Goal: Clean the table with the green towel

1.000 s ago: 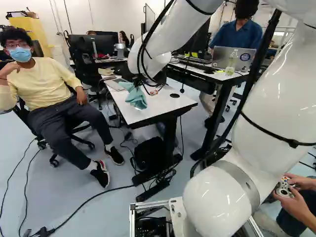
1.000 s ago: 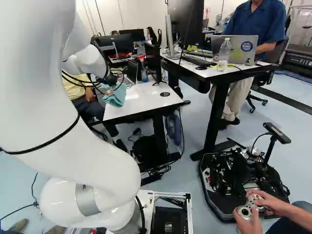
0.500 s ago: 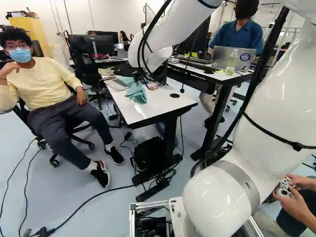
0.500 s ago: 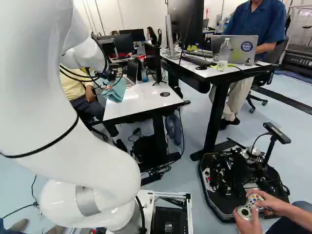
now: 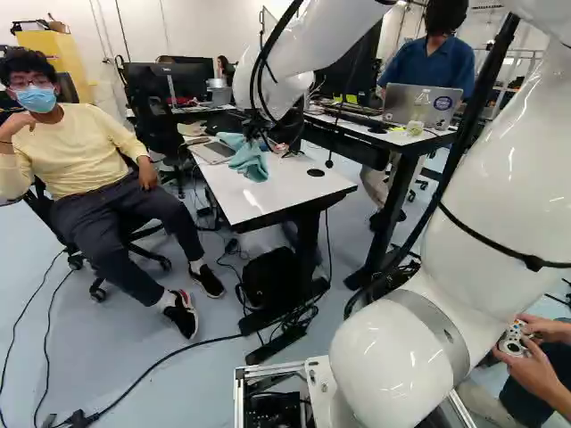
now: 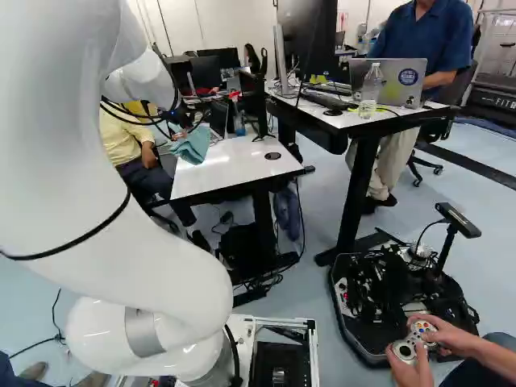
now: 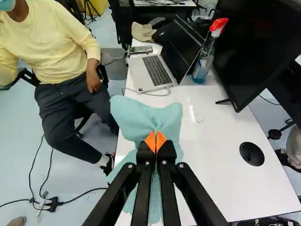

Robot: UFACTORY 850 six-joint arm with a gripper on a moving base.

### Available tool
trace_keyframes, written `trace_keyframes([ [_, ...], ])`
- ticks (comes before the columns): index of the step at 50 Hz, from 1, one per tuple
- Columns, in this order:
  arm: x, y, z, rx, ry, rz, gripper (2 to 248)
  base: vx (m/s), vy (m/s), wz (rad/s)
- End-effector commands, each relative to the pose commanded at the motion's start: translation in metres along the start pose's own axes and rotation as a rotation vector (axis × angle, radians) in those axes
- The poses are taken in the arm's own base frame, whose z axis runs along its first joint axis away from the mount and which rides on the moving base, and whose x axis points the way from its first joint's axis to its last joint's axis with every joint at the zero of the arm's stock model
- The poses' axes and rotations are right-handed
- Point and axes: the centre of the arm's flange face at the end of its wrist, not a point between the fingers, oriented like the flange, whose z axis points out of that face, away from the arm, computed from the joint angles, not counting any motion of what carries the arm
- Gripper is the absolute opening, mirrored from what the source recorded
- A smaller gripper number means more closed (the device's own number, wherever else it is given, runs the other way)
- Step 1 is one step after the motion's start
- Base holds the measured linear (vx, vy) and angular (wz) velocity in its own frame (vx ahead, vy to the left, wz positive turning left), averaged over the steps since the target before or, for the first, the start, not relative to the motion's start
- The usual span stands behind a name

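Observation:
In the left base view my gripper (image 5: 260, 134) is over the far part of the white table (image 5: 278, 198), with the green towel (image 5: 250, 164) hanging below it. The right base view shows the same towel (image 6: 193, 146) at the table's left edge. Seen from the wrist, the gripper (image 7: 155, 141) has its orange pads together, pinching the towel (image 7: 141, 115). Cloth spreads ahead of and beneath the fingers, partly over the table's edge. Whether it touches the tabletop I cannot tell. Small dark marks (image 7: 200, 121) show on the table (image 7: 221, 141) beside the towel.
An open laptop (image 7: 157, 70) lies ahead of the towel, with a spray bottle (image 7: 204, 61) and a monitor (image 7: 258, 47) beside it. A seated person (image 5: 85, 165) is close to the table's left side. A higher desk (image 6: 355, 121) stands right of the table.
The arm has lifted the towel a little higher over the table. The gripper stays shut on it. The base has not moved.

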Motion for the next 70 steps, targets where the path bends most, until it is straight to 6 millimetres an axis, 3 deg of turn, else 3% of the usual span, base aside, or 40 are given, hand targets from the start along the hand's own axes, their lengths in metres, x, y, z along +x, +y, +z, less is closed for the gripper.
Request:
trace_keyframes([
  [50, 0.052, 0.025, -0.012, -0.038, -0.018, 0.027, 25, 0.000, 0.000, 0.000],
  [70, 0.062, 0.038, -0.003, -0.058, -0.011, 0.041, 25, 0.000, 0.000, 0.000],
])
